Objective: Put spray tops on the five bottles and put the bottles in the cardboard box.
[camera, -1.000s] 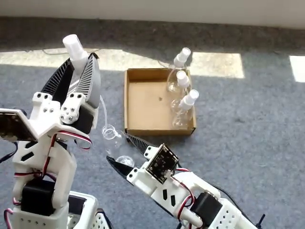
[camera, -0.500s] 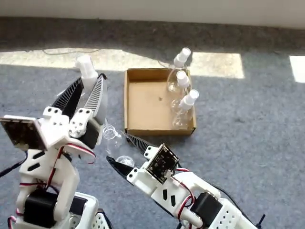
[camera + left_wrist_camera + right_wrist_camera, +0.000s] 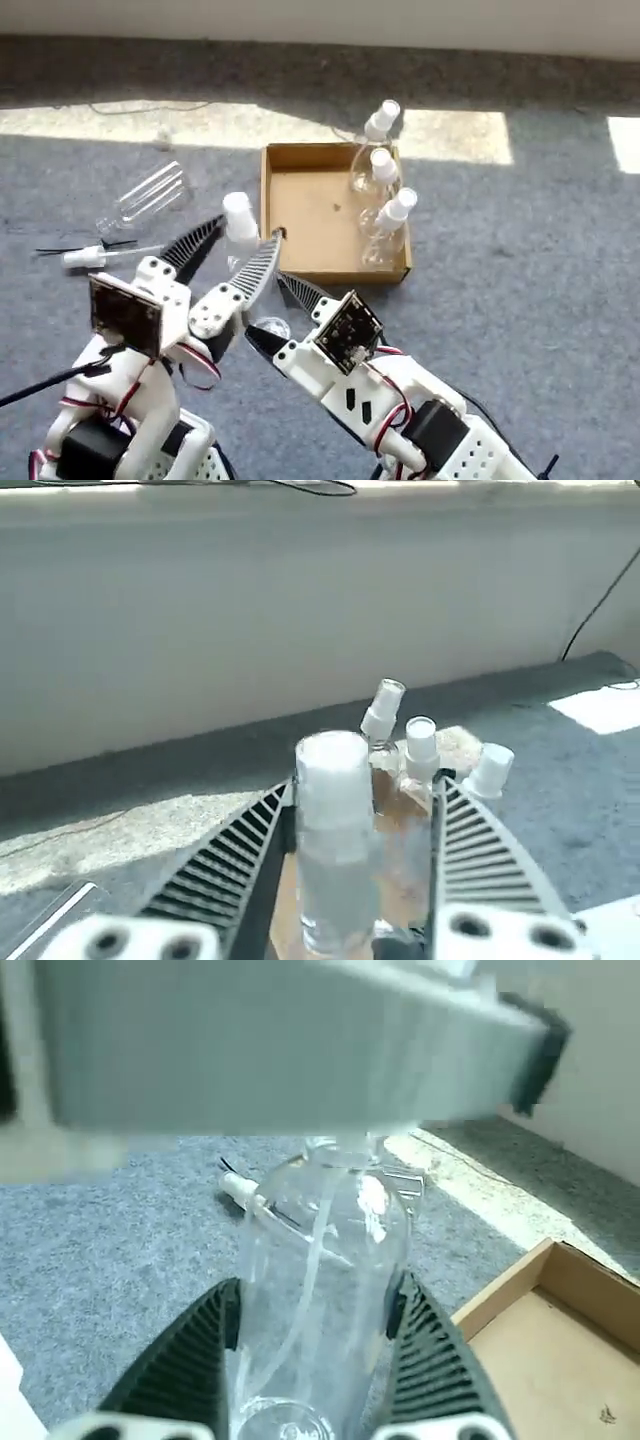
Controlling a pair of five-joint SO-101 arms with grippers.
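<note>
1. Left gripper (image 3: 365,788) is letting go of the white plastic spray top (image 3: 333,780), directly above the clear plastic bottle (image 3: 325,1260) that the right gripper (image 3: 312,1305) grasps.
2. Brown cardboard box (image 3: 266,210) holds three topped bottles (image 3: 380,180).

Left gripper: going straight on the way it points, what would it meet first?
Probably the box, or the three bottles standing in it. Both lie dead ahead of the left gripper and its spray top. Whether it would clear the near wall is unclear.
</note>
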